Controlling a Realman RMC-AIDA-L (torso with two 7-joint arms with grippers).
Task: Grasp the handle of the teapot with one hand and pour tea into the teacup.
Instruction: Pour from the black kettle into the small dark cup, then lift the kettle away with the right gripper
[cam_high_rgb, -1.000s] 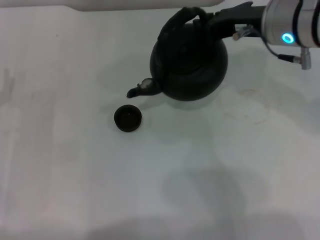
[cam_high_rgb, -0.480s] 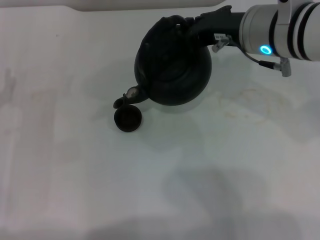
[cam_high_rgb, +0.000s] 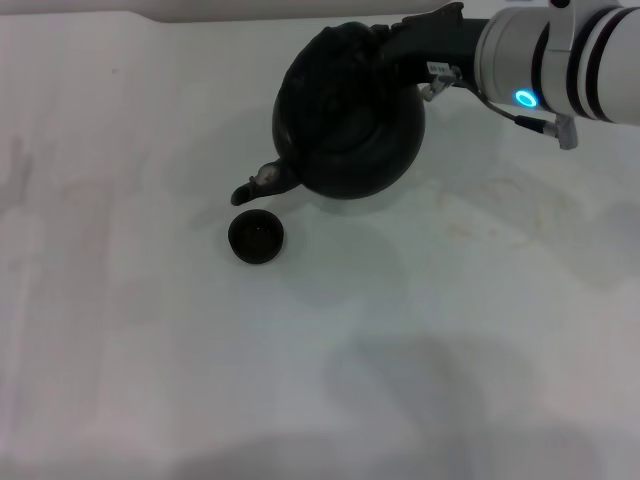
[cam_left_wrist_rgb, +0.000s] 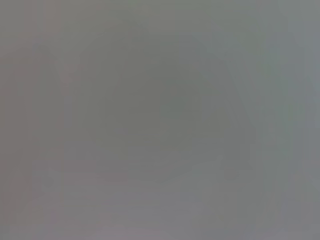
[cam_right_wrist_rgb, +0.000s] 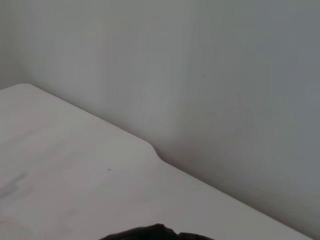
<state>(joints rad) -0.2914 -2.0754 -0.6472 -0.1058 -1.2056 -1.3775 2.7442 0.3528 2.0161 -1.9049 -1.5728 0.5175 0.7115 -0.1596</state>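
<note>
The black round teapot (cam_high_rgb: 348, 120) hangs above the white table, tipped so that its short spout (cam_high_rgb: 256, 185) points down and to the left. The spout's tip is just above and behind the tiny dark teacup (cam_high_rgb: 256, 237), which stands upright on the table. My right gripper (cam_high_rgb: 388, 42) reaches in from the upper right and is shut on the arched handle (cam_high_rgb: 350, 35) at the pot's top. In the right wrist view only a sliver of the black teapot (cam_right_wrist_rgb: 155, 233) shows at the edge. My left gripper is out of view.
The white table (cam_high_rgb: 450, 330) stretches around the cup, with faint stains to the right of the pot. Its far edge meets a pale wall (cam_right_wrist_rgb: 225, 75) in the right wrist view. The left wrist view shows only flat grey.
The right arm carried the teapot left toward the cup and tipped it, bringing the spout close over the cup. In the last half second the spout lifted slightly.
</note>
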